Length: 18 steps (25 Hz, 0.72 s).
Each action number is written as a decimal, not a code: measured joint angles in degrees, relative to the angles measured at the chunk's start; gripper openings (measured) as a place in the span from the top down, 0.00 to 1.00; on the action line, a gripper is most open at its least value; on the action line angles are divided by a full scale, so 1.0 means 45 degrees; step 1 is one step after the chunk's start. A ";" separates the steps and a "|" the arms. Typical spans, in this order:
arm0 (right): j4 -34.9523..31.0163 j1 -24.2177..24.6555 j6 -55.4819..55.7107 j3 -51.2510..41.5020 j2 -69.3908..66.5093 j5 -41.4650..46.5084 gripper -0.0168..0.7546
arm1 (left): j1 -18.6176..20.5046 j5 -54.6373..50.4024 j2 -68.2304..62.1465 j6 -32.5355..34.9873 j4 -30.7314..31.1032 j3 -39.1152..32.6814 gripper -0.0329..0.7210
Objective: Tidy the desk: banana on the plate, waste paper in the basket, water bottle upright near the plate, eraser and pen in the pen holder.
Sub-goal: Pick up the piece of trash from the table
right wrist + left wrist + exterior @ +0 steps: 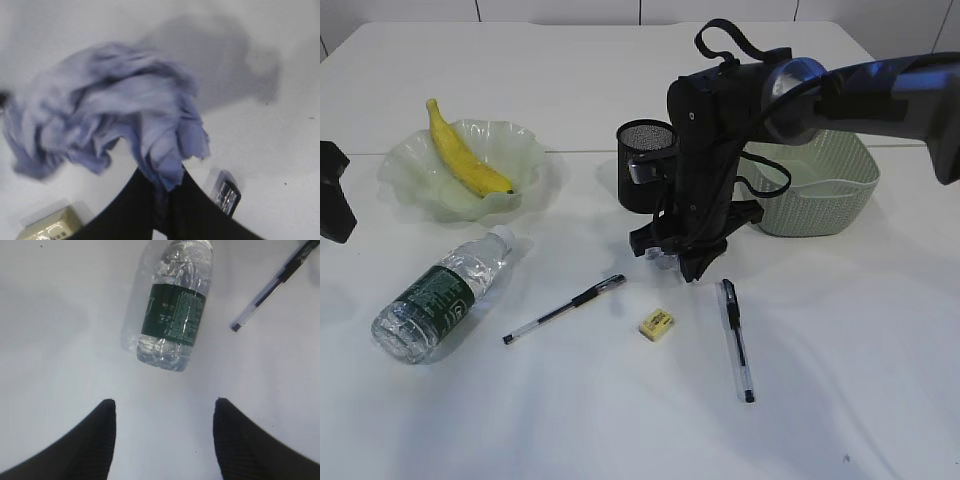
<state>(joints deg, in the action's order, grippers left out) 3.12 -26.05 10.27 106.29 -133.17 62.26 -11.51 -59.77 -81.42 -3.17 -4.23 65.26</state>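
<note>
At the far left edge of the exterior view only a dark sliver of the left arm shows, cut off by the frame. Its own camera gives the left pincer (162, 432) as two black fingertips standing wide apart over bare white counter (840, 400), nothing between them. The water bottle (175, 310) lies on its side just beyond those tips, its cap end running out of the top of that view; one pen (272, 287) is also clipped at the corner there.

The counter is a plain white top, with white wall panels behind it.

Moving right: the banana (468, 160) rests in the pale green plate (535, 150), and the bottle lies in front of the plate, cap toward it. A pen lies slanted beside it, then the eraser (656, 322), then a second pen (737, 340).

Centre right, the right arm's black wrist is above the right pincer (162, 200) and hides part of the pen holder (642, 150); the basket (840, 195) sits behind, partly covered too. The wrist camera, blurred, shows those tips pressed together on the waste paper (115, 120), which bulges beyond them above the counter, with the eraser at the lower left corner.
</note>
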 joint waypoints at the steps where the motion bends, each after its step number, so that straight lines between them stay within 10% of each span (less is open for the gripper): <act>1: 0.0000 0.0000 -0.0029 0.0000 0.0000 0.0042 0.96 | 0.0000 0.0000 0.0000 0.0000 0.0000 0.0000 0.39; 18: -0.0455 0.0000 -0.0736 0.0025 0.1246 0.0718 0.97 | 0.0000 -0.0022 0.0000 0.0000 0.0000 0.0000 0.39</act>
<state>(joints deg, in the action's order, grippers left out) 1.08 -26.05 6.96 106.40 -127.57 65.49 -11.51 -59.87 -81.42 -3.17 -4.23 65.26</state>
